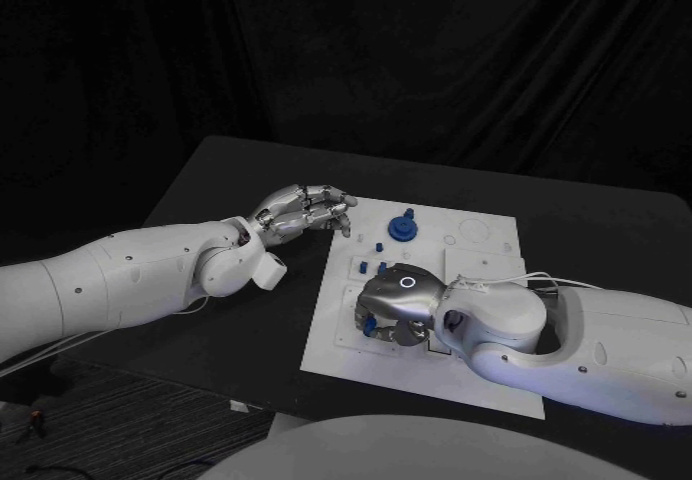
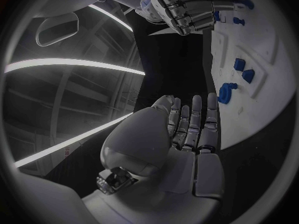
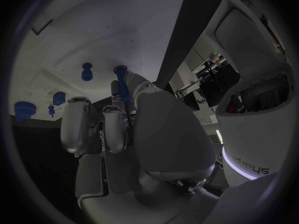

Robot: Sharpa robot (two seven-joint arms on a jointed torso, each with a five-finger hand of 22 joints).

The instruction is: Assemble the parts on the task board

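Under the right robot hand point(image 1: 395, 305), a blue part point(image 1: 371, 325), touching.

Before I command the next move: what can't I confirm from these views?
- Head view: the right hand covers the task board beneath it, hiding parts there.
- Right wrist view: a blue peg stands at its fingers; contact cannot be told.
- Left wrist view: left hand blocks the board's edge.

The task board point(image 1: 483, 385) is laid on the surface point(image 1: 231, 330); the left hand point(image 1: 306, 212) is placed just beside its far left corner; the right hand point(image 1: 392, 305) is set over its left half, with a round part point(image 1: 402, 229) behind it, near the far edge.
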